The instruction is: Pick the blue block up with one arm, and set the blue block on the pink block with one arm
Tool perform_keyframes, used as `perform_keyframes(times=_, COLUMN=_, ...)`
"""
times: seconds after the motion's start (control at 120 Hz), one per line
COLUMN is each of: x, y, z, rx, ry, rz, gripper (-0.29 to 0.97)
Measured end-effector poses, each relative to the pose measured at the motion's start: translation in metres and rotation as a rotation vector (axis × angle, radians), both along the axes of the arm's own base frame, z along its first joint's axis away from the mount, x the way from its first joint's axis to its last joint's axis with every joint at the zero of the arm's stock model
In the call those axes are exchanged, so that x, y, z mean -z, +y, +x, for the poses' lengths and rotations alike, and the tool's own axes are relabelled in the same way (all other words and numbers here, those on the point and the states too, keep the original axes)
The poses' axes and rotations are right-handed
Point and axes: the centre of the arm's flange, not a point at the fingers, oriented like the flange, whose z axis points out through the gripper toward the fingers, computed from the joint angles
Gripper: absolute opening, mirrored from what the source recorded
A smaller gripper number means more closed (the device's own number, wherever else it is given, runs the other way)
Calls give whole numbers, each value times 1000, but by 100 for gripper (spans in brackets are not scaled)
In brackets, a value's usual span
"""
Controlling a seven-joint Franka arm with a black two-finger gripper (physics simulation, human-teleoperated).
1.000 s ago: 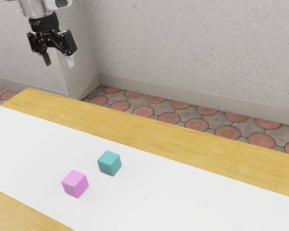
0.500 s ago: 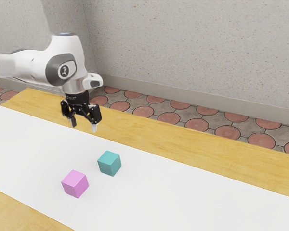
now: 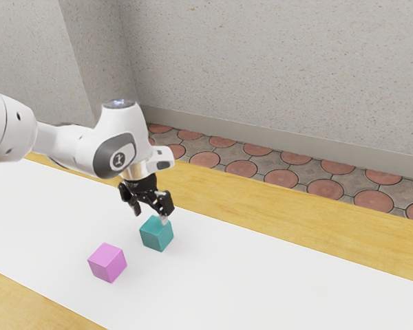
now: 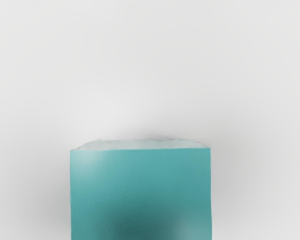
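Observation:
A teal-blue block point(image 3: 156, 234) rests on the white table surface point(image 3: 275, 275). My black gripper point(image 3: 150, 214) hangs just above its top, fingers spread open, touching nothing. In the wrist view the same blue block point(image 4: 140, 192) looms large directly under my hand. A pink block point(image 3: 107, 262) sits on the white surface a short way toward the exterior view's lower left of the blue one, apart from it.
The white sheet lies on a wooden table point(image 3: 296, 206) whose far edge borders a floor of round red tiles point(image 3: 282, 172). A speckled grey wall point(image 3: 275, 62) stands behind. My white arm point(image 3: 62, 144) reaches in from the exterior view's left.
My arm has swung down and toward the exterior view's right, from high at the upper left to just above the blue block. Both blocks stayed put.

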Motion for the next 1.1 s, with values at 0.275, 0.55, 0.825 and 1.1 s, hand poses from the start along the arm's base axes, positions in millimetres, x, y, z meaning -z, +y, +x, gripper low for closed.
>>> perform_keyframes(times=0.275, x=6, y=-1, z=6, rx=11, ry=-45, rz=-2, gripper=67)
perform_keyframes(times=0.55, x=26, y=-3, z=-3, rx=25, ry=-13, rz=-4, gripper=68)
perform_keyframes(times=0.825, x=49, y=4, z=10, rx=20, ry=6, rz=-12, gripper=67)
perform_keyframes(times=1.1, x=57, y=6, z=13, rx=31, ry=8, rz=-10, gripper=48)
